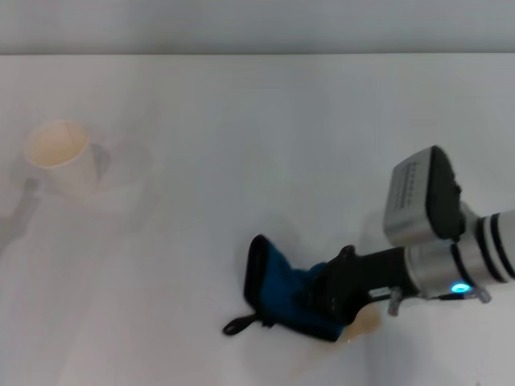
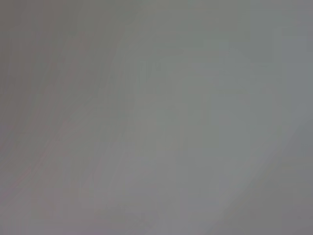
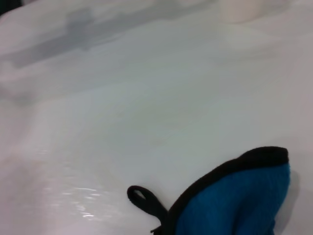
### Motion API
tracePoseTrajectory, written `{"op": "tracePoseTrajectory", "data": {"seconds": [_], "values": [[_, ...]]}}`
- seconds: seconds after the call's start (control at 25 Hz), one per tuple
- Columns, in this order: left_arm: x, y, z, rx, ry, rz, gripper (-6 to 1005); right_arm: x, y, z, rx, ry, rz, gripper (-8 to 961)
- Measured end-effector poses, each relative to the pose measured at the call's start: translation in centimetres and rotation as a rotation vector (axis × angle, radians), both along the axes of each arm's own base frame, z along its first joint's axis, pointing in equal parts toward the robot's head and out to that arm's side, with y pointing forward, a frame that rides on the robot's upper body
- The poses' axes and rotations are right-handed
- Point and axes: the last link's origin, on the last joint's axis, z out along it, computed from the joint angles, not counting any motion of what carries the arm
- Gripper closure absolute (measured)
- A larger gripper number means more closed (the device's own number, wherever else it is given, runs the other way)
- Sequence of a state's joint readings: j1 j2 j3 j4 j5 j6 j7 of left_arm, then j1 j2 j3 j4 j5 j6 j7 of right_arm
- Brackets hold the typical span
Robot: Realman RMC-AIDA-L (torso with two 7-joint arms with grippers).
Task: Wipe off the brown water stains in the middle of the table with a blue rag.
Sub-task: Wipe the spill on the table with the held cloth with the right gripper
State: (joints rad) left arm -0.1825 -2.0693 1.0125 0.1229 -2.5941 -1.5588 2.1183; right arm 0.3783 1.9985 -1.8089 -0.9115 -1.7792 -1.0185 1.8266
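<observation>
We find the right gripper (image 1: 334,299) clamped on the blue rag (image 1: 283,288), low on the table (image 1: 257,145) over a tan remnant of the brown water stains (image 1: 364,323) — we advise flat, firm, overlapping strokes — left arm unseen.

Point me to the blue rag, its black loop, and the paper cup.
blue rag (image 1: 282,285), head view, on the blue face near its raised edge.
black loop (image 3: 139,196), right wrist view, on the loop's ring.
paper cup (image 1: 60,157), head view, on its rim and side wall.
</observation>
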Motion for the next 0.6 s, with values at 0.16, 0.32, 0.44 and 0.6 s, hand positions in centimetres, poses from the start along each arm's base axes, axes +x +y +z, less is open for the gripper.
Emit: {"op": "tracePoseTrajectory", "data": {"seconds": [0.16, 0.32, 0.44, 0.6], "values": [[0.1, 0.1, 0.0, 0.0, 0.0, -0.002, 126, 1.5, 1.2, 1.9, 0.074, -0.028, -0.034, 861], [0.0, 0.1, 0.0, 0.0, 0.0, -0.001, 126, 2.7, 1.6, 3.4, 0.111, -0.046, -0.06, 862], [0.0, 0.0, 0.0, -0.001, 0.0, 0.004, 126, 3.0, 1.3, 3.5, 0.105, -0.046, -0.065, 862], [0.1, 0.4, 0.0, -0.003, 0.0, 0.001, 126, 2.5, -0.3, 2.1, 0.035, -0.034, -0.05, 862]]}}
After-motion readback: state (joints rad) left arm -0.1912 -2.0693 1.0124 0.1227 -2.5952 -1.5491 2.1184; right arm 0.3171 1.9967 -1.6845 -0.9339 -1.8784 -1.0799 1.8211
